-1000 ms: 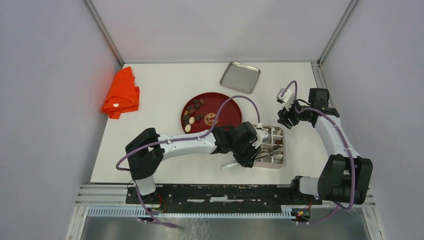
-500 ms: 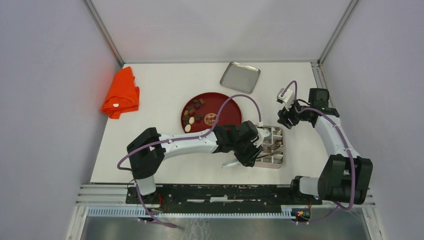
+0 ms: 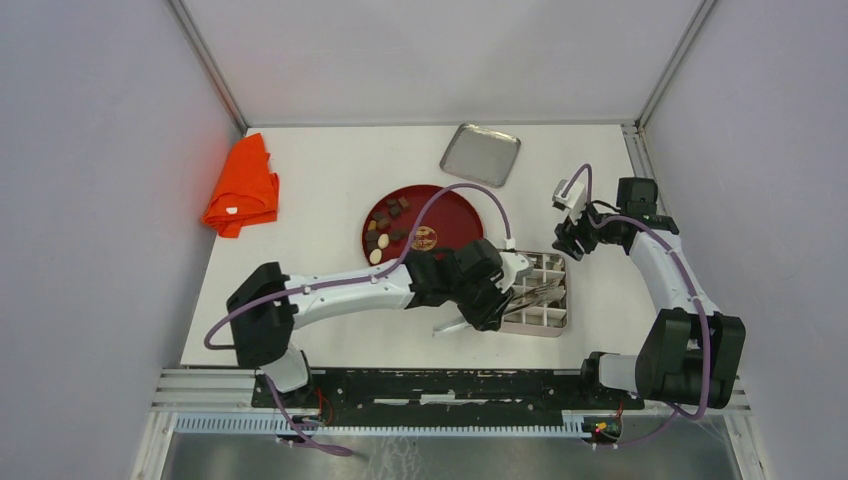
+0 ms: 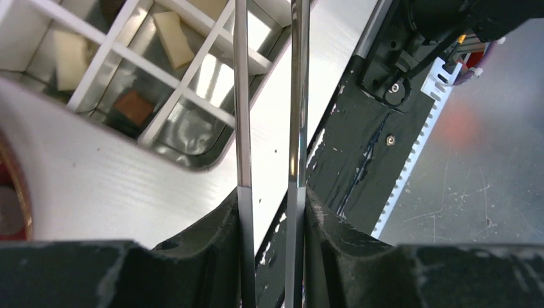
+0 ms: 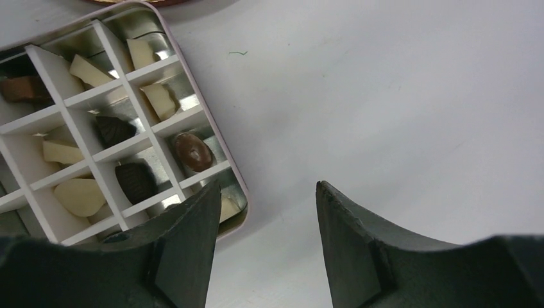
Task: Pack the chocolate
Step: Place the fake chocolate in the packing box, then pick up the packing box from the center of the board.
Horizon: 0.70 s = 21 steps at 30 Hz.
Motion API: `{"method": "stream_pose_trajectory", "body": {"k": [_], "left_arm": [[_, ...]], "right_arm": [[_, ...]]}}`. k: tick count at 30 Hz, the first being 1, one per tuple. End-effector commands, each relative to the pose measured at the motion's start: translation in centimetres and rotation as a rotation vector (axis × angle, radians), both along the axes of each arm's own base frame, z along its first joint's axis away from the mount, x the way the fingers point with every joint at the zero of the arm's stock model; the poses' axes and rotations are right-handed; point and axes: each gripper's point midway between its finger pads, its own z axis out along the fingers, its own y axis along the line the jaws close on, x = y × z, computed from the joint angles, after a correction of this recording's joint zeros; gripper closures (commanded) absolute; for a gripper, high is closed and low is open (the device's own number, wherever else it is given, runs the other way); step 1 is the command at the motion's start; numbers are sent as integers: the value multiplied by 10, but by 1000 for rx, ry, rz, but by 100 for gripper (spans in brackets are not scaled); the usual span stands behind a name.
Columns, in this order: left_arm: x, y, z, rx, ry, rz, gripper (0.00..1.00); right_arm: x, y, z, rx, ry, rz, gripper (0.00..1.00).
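Note:
Loose chocolate [image 3: 384,226] pieces, dark, tan and cream, lie on the left half of the red plate [image 3: 455,215]. More chocolate [image 5: 192,151] fills cells of the divided metal tin [image 3: 558,318]. My left gripper [image 3: 497,296] is shut on metal tongs [image 3: 535,293], whose two blades [image 4: 242,122] run up from between the jaws with a gap between them. The tongs reach over the tin [image 4: 212,163]; their tips are out of the wrist view. My right gripper [image 5: 268,192] hangs open and empty just right of the tin's rim [image 5: 242,196].
The tin's lid [image 3: 480,153] lies at the back of the table. An orange cloth [image 3: 243,187] sits at the far left. The black base rail [image 4: 365,154] runs along the table's near edge, close under the left gripper.
My left arm has risen slightly, lifting the tongs a little over the tin. The right arm has hardly moved.

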Motion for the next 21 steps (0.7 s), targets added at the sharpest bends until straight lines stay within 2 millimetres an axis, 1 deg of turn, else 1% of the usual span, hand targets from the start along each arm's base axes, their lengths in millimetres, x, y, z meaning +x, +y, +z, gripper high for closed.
{"method": "stream_pose_trajectory", "body": {"k": [1,4,9,13,16,19,20,21], "left_arm": [[2,20,30,-42,-56,42,61],[5,40,30,-20,-71,77,61],[19,70,31,-3,-94,146,61],[33,97,35,14,-127,213,61],[42,117,35,33,-147,257,61],[46,129,35,34,-155,282,61],[46,131,35,34,-157,287,61],[46,132,35,33,-159,289,61]], "right_arm": [[-9,15,0,56,4,103,38],[-13,21,-8,74,15,150,39],[-13,29,-20,64,15,196,40],[-9,36,-35,13,32,215,41],[-1,39,-40,-27,37,204,41],[8,36,-40,-62,27,180,41],[8,44,-40,-71,20,204,41],[10,44,-41,-86,17,203,41]]}}
